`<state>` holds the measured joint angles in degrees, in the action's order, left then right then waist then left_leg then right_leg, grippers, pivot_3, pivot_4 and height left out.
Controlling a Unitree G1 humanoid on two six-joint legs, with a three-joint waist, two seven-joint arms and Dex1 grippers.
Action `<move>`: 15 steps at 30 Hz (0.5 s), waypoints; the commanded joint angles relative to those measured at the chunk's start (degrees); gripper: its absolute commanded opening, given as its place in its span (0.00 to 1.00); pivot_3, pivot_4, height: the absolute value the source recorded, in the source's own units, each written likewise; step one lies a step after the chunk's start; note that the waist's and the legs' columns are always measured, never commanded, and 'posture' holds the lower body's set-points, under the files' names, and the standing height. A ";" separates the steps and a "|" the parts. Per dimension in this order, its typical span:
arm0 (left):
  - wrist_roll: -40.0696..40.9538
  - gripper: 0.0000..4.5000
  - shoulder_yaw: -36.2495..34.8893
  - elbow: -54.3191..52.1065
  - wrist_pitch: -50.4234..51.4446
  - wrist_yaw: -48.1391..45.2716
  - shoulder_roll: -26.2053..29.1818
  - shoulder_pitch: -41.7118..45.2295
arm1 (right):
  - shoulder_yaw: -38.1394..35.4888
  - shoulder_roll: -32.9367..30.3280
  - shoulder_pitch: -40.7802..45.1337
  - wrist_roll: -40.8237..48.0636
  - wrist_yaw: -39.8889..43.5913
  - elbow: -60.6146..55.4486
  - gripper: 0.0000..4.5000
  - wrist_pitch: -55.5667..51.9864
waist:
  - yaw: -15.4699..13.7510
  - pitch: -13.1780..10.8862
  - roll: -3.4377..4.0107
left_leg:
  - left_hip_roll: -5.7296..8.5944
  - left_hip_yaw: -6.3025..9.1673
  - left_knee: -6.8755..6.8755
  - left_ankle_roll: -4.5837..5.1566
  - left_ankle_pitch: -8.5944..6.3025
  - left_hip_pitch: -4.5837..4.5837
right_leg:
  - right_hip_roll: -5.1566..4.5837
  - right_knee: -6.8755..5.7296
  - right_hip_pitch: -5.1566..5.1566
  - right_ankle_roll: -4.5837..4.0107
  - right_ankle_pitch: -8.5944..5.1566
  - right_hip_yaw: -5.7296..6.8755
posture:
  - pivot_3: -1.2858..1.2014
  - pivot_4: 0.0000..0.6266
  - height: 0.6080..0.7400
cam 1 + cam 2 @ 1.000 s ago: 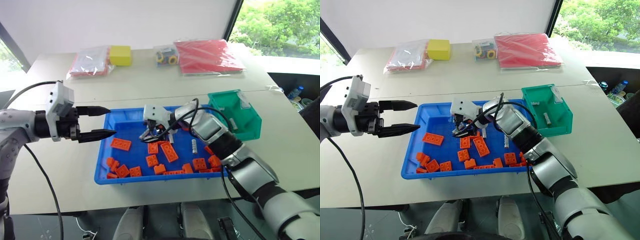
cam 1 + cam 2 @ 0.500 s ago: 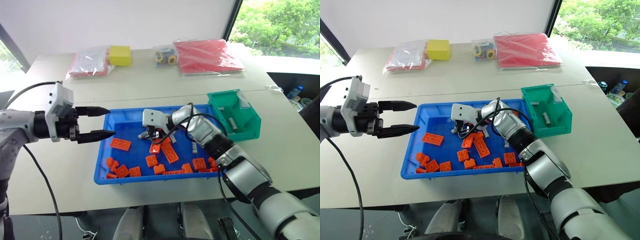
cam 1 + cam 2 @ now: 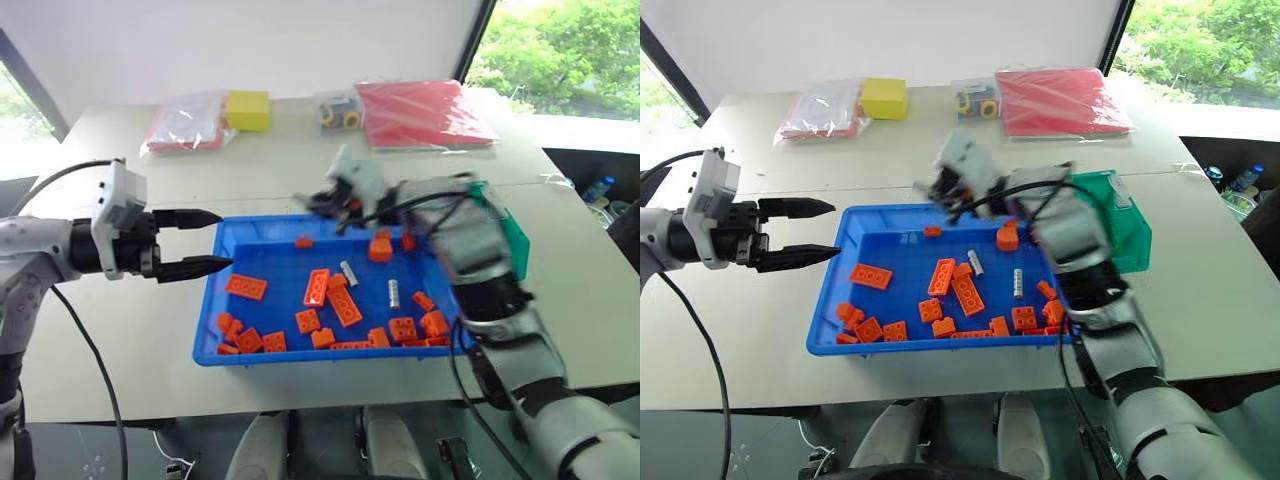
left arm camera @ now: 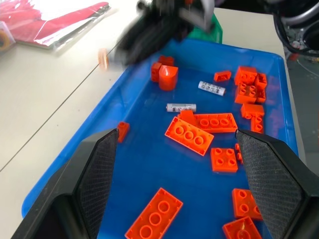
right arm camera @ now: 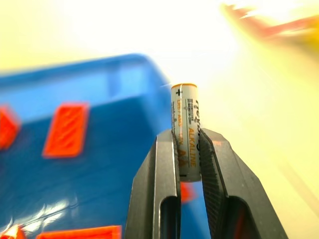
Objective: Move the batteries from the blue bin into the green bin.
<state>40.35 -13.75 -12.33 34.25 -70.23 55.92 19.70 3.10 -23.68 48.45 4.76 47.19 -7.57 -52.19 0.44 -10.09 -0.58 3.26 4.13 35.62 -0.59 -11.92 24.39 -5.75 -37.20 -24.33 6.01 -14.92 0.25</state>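
Being carried: battery clamped in right gripper above blue bin. Two batteries being left among bricks. Green bin contents hidden. Left gripper being held open, empty.

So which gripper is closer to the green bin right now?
The right. The right gripper, shut on a battery, is raised over the blue bin's far edge, nearer the green bin. The left gripper is open beyond the blue bin's opposite end.
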 commanded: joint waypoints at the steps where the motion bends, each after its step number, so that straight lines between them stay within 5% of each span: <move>1: -0.24 0.87 0.02 -0.53 -1.21 -0.12 -0.29 0.73 | -10.05 -6.34 -4.35 0.16 -5.37 -6.73 0.01 -7.45 | -0.09 0.00 0.00 | 0.02 -0.01 0.00 0.00 0.00 0.00 | -0.03 0.02 0.01 0.00 0.00 0.00 | 0.52 0.24 0.96; 9: -1.39 0.87 3.67 1.53 -1.54 -0.45 -2.59 4.89 | -19.47 -13.15 -19.07 1.40 -11.64 -10.65 0.01 -9.00 | 1.00 -0.01 0.02 | -0.12 -0.36 -0.05 0.07 -0.03 -0.12 | -0.02 -0.02 0.01 0.00 0.00 -0.08 | 0.52 0.24 0.96; 15: -1.78 0.87 5.03 2.29 -1.49 -0.69 -3.34 6.99 | -18.20 -11.06 -19.32 3.22 -14.89 -11.20 0.63 -7.50 | 1.32 -0.01 0.03 | -0.13 -0.46 -0.01 0.08 -0.03 -0.16 | 0.00 -0.07 0.01 0.01 0.01 -0.16 | 0.52 0.24 0.96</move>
<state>38.66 -8.36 -9.70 33.28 -70.78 52.51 25.58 -15.24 -34.81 27.64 6.57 32.88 -15.78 -60.96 1.76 -10.11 -0.55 3.14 3.66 35.61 -0.50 -11.95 24.23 -5.76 -37.27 -24.32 6.02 -14.92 0.09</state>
